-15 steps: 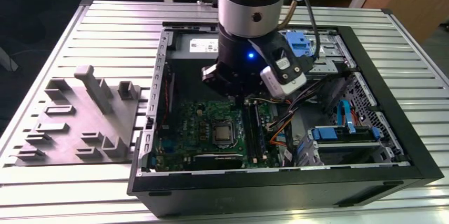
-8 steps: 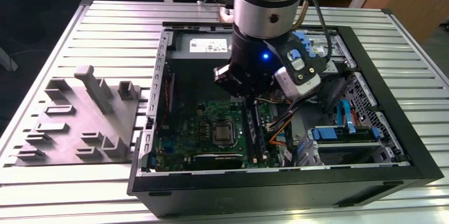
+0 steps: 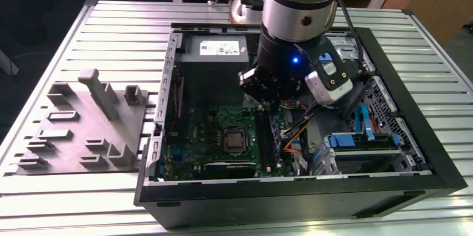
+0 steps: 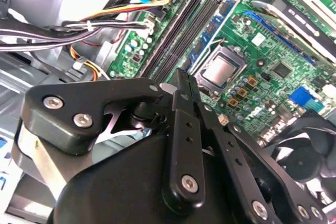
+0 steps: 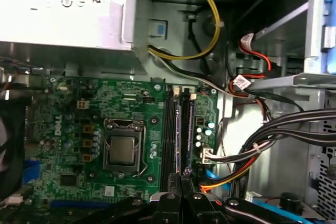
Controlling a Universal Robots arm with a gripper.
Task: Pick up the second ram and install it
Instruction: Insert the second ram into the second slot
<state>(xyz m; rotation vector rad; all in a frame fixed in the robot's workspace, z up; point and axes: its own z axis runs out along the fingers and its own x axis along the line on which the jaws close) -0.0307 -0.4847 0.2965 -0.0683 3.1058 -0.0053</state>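
Observation:
The second ram [image 5: 185, 135] is a thin blue-green stick seen edge-on, lying along the memory slots of the green motherboard [image 5: 68, 103]. It runs straight out from my fingertips. In the second wrist view the same ram [image 4: 218, 24] lies beside the black slot rails [image 4: 178, 30], next to the CPU socket [image 4: 220, 69]. My gripper [image 5: 181, 179] is shut on the ram's near end, its black fingers [image 4: 181, 129] pressed together. How deep the ram sits in its slot is hidden. In the exterior view the gripper [image 3: 267, 107] reaches down into the open case over the slots.
The power supply [image 3: 214, 47] lies just beyond the slots' far end. Orange, yellow and black cables [image 5: 231, 179] crowd the side away from the CPU socket [image 3: 235, 140], by the blue drive cage [image 3: 362, 139]. A black fan [image 4: 304, 156] sits nearby. A grey fixture tray [image 3: 81, 131] stands outside the case.

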